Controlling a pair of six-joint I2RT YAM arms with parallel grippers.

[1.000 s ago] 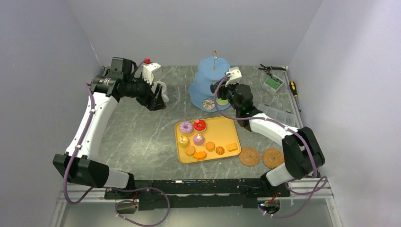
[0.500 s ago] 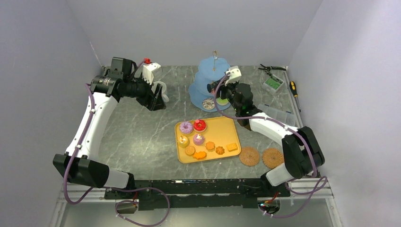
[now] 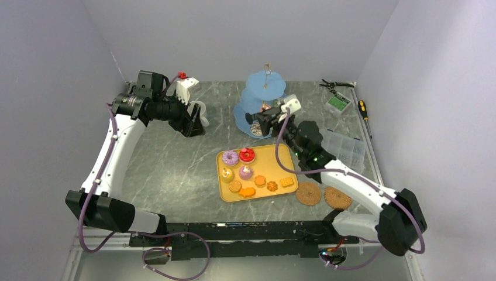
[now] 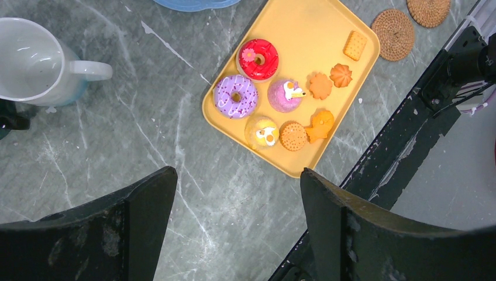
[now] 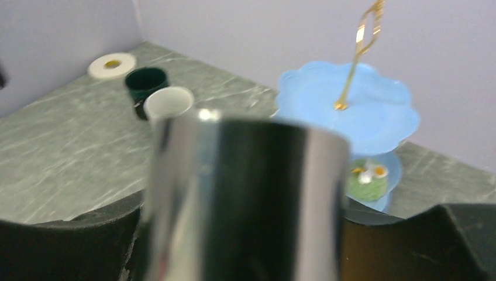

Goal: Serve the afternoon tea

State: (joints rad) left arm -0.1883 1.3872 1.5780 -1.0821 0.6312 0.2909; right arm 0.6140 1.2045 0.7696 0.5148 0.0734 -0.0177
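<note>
Marble table (image 3: 169, 170): blue stand (image 3: 264, 88) upright, gold stem (image 5: 344, 88) approx. vertical.

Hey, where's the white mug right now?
In the top view the white mug stands on the table at the back left, right by the left gripper; the right wrist view shows the dark green mug just beside it.

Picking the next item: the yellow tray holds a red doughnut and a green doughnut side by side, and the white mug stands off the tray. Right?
Not quite: the left wrist view shows a purple doughnut, not a green one, beside the red doughnut. The rest holds: both lie on the yellow tray and the white mug stands off it.
</note>
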